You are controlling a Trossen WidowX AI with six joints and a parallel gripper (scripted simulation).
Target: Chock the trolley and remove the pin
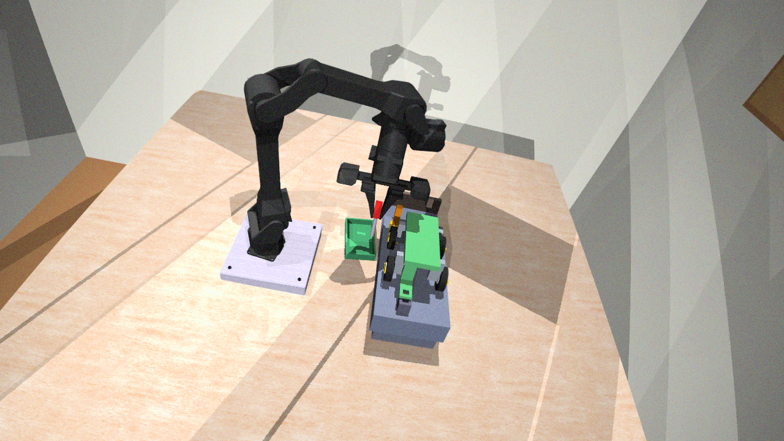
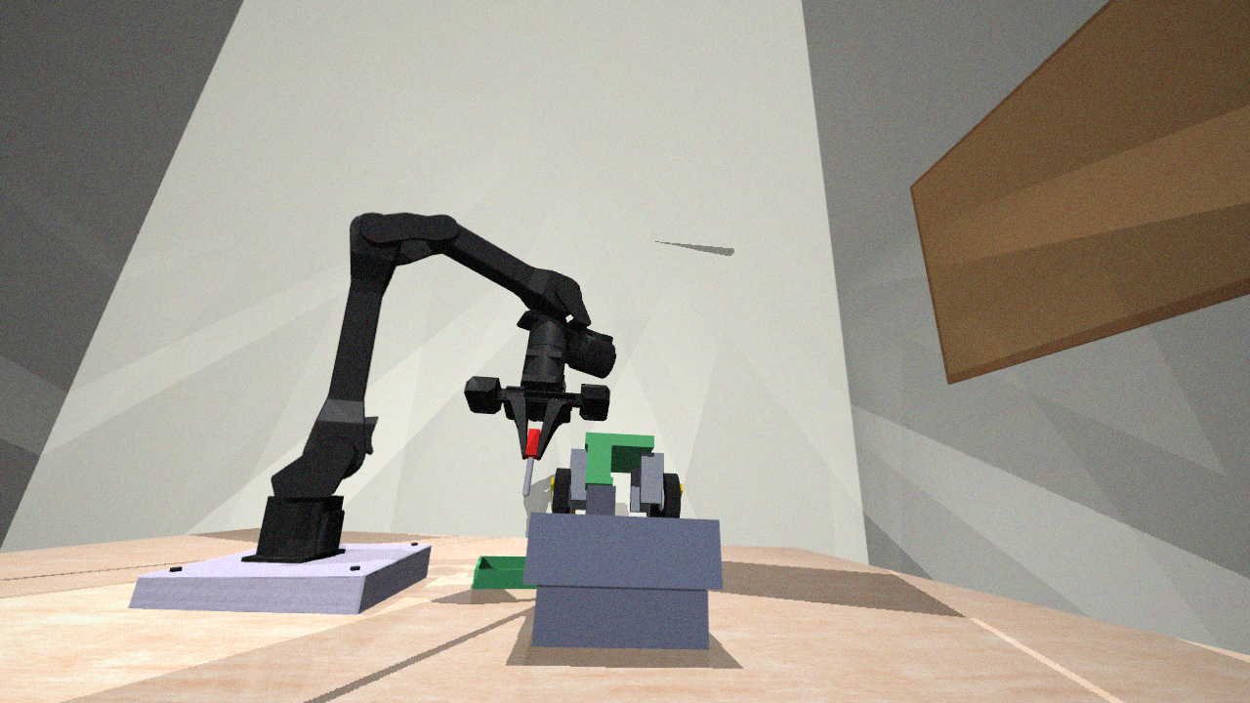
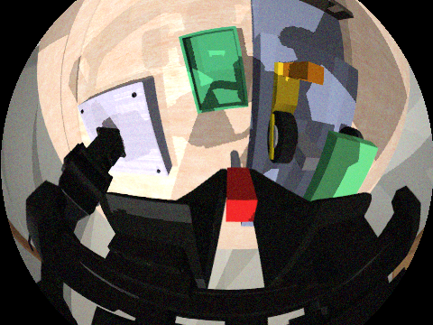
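Exterior view showed your pincer (image 2: 532,454) (image 1: 375,215) (image 3: 237,175) pinching the pin (image 2: 533,442) (image 1: 377,209) (image 3: 242,194) by its head (the red bit), nearer the bench's (image 1: 307,351) (image 2: 419,638) far edge than its near one.

A pale wood grain is shown across the counter (image 1: 180,351) (image 2: 419,646). The pin's shank (image 1: 373,227) (image 2: 527,476) is seen as smooth, grey and metal-like; its red head (image 1: 377,209) (image 2: 533,441) (image 3: 242,199) is given a plain plastic look. A matt black finish is carried by the arm (image 1: 350,84) (image 2: 498,258). The tray (image 1: 360,256) (image 2: 498,572) (image 3: 244,81) is seen as smooth and plastic-like. Rubber is suggested by the black wheel (image 1: 388,267) (image 2: 671,494) (image 3: 286,137).
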